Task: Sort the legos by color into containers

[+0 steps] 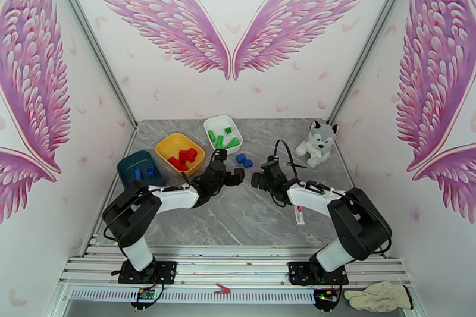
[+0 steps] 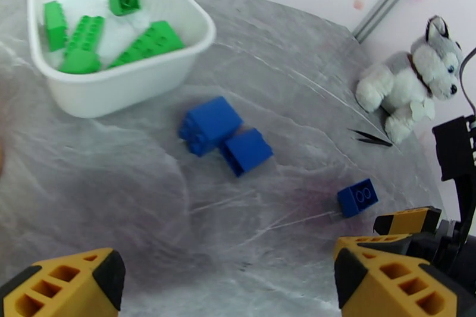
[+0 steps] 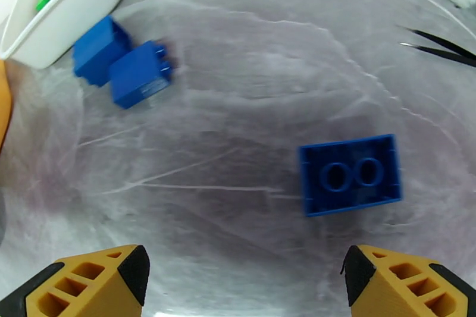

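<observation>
Three blue bricks lie on the counter (image 1: 238, 223). A touching pair (image 2: 225, 134) sits just beside the white dish (image 2: 131, 83) of green pieces (image 2: 146, 44) at the upper left of the left wrist view. A lone brick (image 3: 350, 174) lies underside up, right of centre in the right wrist view. The left claw (image 2: 229, 267) and the right claw (image 3: 244, 267) both hang spread and empty, close together over this patch.

I judge that closeness to be the main hazard: if both reach in at once, the arms may clash. The lone brick's smooth sides could skid on the marble if one finger lands first. Nudging the pair may shove one brick against the white dish. The teal dish (image 1: 126, 165), which already holds blue, sits at the far left of the top view, so a carry by the right arm would cross the left.
</observation>
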`<move>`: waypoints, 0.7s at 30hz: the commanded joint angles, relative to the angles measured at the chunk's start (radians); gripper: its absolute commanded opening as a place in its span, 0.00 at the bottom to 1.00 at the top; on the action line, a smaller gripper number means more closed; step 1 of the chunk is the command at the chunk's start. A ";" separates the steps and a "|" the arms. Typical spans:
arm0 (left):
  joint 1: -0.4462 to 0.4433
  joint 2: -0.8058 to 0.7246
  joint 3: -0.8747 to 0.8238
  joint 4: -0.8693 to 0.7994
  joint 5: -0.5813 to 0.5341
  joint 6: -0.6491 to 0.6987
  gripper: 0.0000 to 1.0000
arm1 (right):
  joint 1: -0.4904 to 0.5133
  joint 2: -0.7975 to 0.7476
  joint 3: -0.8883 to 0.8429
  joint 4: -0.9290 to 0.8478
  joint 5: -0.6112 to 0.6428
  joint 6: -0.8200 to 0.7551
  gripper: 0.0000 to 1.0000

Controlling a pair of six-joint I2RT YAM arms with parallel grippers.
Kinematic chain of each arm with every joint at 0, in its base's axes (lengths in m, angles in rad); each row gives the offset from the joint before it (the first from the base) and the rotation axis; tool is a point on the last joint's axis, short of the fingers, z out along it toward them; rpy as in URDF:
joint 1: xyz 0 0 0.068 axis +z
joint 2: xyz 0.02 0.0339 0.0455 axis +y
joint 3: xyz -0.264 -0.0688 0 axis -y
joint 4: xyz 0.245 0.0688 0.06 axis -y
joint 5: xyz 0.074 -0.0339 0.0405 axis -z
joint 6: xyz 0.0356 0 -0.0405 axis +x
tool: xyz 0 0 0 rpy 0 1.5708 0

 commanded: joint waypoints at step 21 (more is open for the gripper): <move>0.002 0.091 0.029 0.118 0.095 -0.052 0.98 | -0.076 0.233 0.207 -0.112 0.088 0.051 0.81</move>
